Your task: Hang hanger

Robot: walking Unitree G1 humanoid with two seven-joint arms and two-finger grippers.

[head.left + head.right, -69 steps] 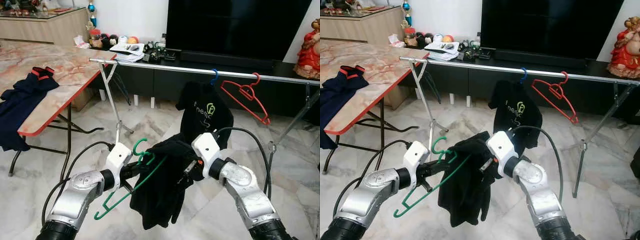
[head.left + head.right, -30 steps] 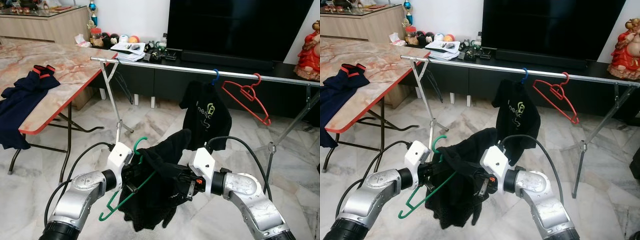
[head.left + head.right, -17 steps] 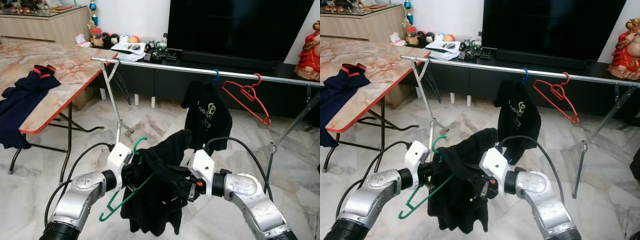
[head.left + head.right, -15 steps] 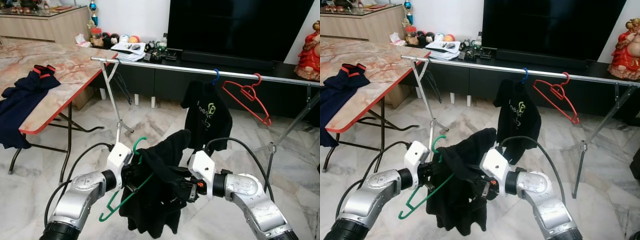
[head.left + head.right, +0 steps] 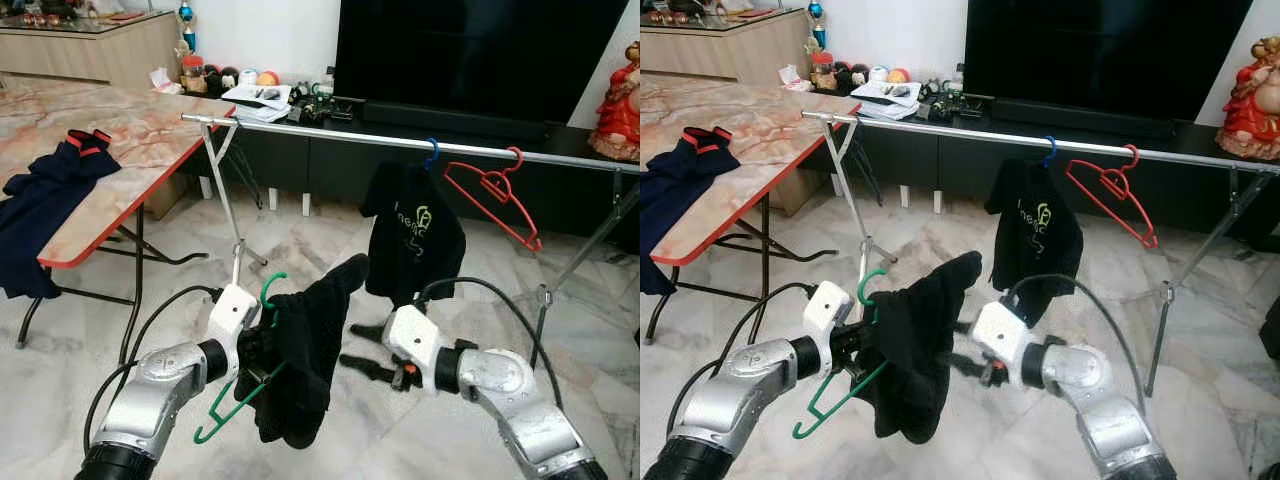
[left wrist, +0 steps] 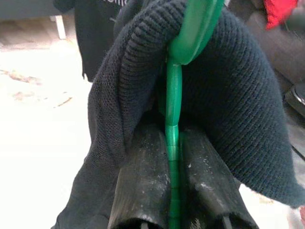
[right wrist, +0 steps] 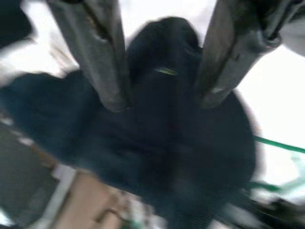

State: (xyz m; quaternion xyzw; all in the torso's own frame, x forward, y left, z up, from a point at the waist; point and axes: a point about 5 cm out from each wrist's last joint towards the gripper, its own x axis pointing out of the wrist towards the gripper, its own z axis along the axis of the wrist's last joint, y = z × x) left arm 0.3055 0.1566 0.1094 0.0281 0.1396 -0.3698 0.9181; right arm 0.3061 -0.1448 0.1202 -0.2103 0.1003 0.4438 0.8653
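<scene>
A green hanger (image 5: 225,412) is clamped between the fingers of my left gripper (image 6: 172,191), which is shut on its neck. A black knitted garment (image 5: 300,350) is draped over the hanger and hides the left fingertips in the eye views. My right gripper (image 5: 353,347) stands open just to the right of the garment, apart from it, with nothing between its fingers (image 7: 105,62). Farther ahead a steel clothes rail (image 5: 330,133) spans the room at chest height.
On the rail hang a black T-shirt (image 5: 412,235) on a blue hanger and a bare red hanger (image 5: 495,195). A marble-topped folding table (image 5: 130,140) with a navy garment (image 5: 45,200) stands at the left. A dark TV console (image 5: 560,180) lies behind the rail.
My right gripper has let go of the black garment and drawn back to the right, open. The garment now hangs from the hanger alone, and the left arm has barely moved.
</scene>
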